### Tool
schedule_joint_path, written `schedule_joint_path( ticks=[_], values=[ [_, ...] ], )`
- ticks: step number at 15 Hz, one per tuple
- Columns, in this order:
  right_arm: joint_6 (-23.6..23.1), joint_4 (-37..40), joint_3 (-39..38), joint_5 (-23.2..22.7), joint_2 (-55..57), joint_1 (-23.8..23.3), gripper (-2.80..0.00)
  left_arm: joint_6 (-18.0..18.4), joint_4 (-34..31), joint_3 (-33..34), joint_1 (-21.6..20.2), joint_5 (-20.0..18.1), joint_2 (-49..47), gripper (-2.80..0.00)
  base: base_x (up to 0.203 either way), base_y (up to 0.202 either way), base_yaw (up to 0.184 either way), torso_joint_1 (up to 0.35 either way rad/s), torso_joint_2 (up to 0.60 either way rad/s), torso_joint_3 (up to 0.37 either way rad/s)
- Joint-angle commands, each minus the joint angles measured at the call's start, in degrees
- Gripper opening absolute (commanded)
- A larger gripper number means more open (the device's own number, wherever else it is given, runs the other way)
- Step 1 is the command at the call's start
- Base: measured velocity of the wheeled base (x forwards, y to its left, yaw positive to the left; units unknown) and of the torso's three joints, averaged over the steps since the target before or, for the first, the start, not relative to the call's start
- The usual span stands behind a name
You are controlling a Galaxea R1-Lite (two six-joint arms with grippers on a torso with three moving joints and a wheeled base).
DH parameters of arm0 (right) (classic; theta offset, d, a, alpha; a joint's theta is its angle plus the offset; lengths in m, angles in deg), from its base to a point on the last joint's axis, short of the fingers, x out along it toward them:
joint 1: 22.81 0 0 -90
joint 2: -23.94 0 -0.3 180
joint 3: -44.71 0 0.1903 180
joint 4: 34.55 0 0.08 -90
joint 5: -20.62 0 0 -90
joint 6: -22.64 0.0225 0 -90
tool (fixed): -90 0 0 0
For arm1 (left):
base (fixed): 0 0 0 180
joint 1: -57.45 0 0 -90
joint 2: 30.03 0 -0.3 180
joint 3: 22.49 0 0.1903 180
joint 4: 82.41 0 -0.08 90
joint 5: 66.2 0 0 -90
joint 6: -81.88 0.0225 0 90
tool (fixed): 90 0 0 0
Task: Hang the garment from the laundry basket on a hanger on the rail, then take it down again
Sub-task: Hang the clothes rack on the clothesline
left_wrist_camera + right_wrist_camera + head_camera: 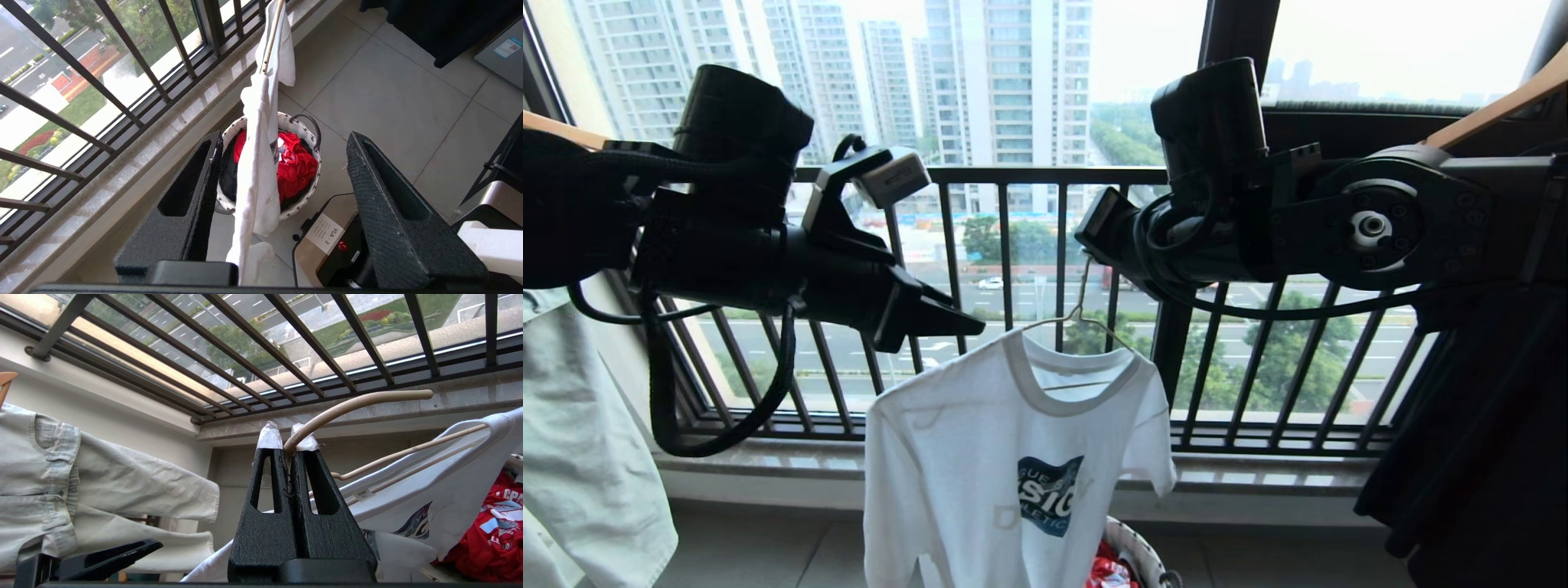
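Note:
The garment (pixel 980 457), a white T-shirt with a dark blue chest print, hangs on the thin cream hanger (pixel 1078 314) in front of the window. My right gripper (pixel 287 442) is shut on the hanger's hook wire (pixel 351 405) and holds it up. My left gripper (pixel 286 139) is open. It sits by the shirt's shoulder in the head view (pixel 956 322). In the left wrist view the garment (pixel 257 163) hangs edge-on between the spread fingers, apart from both. The laundry basket (pixel 307 127) stands on the floor below, with a red cloth (pixel 296 165) in it. The rail is out of view.
The black barred window railing (pixel 1013 245) runs behind the shirt. A pale green garment (pixel 580 457) hangs at the left, and a dark garment (pixel 1486 457) on a wooden hanger (pixel 1494 106) at the right. My own base (pixel 327 241) stands next to the basket.

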Motion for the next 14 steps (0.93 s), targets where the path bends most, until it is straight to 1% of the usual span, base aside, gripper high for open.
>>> schedule_joint_path(
  ticks=[1,3,6,9,12,14],
  values=[
    [0.2,0.0,0.1,0.1,-0.1,0.0,-2.8,0.5,-0.1,-0.5,1.2,-0.2,-3.0,0.0,0.0,0.0,0.0,0.0,0.0,0.0],
    [0.2,-0.1,0.1,0.1,-0.2,0.0,-2.8,2.4,0.0,-0.3,1.8,-0.1,-4.8,0.0,0.0,0.0,0.0,0.0,0.0,0.0],
    [0.1,-0.1,0.1,0.1,-0.3,0.0,-2.8,4.1,0.1,-0.4,1.8,-0.1,-8.0,0.0,0.0,0.0,0.0,0.0,0.0,0.0],
    [0.1,-0.1,0.1,0.1,-0.5,0.0,-2.8,4.2,1.6,-0.4,1.8,-0.1,-10.1,0.0,0.0,0.0,0.0,0.0,0.0,0.0],
    [0.1,-0.1,0.1,0.1,-0.5,0.0,-2.8,4.2,4.4,-0.2,1.8,-0.1,-12.0,0.0,0.0,0.0,0.0,0.0,0.0,0.0],
    [0.1,-0.1,0.1,0.1,-0.5,0.0,-2.8,4.2,4.7,-0.2,1.8,0.0,-13.2,0.0,0.0,0.0,0.0,0.0,0.0,0.0]
  ],
)
